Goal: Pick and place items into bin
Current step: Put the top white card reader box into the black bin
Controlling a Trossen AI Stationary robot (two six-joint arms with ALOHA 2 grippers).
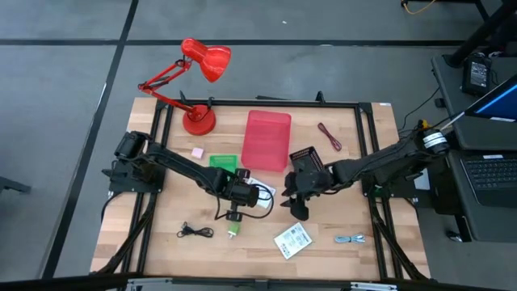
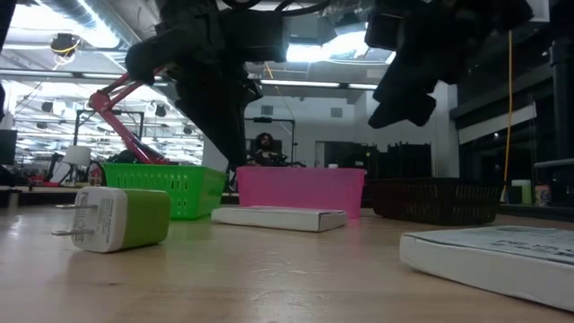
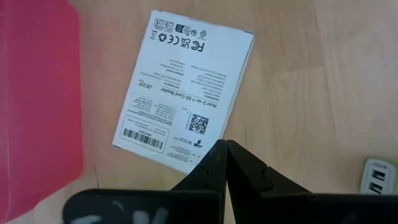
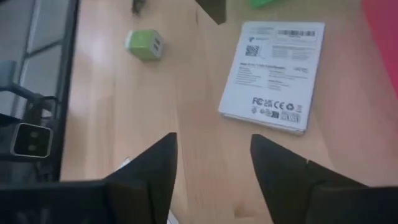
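Right wrist view shows the right gripper (image 4: 211, 168) spread wide and empty, the white packet (image 4: 273, 74) lying ahead toward upper right; the left gripper (image 3: 225, 163) is pinched shut, empty.

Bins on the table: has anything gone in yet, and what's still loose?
Done: nothing shows inside the pink bin, green basket or black basket.
In hand: nothing. The right gripper is open and empty; the left gripper is shut above a white packet.
Left: the other packet, green charger, and black, maroon and grey cables.
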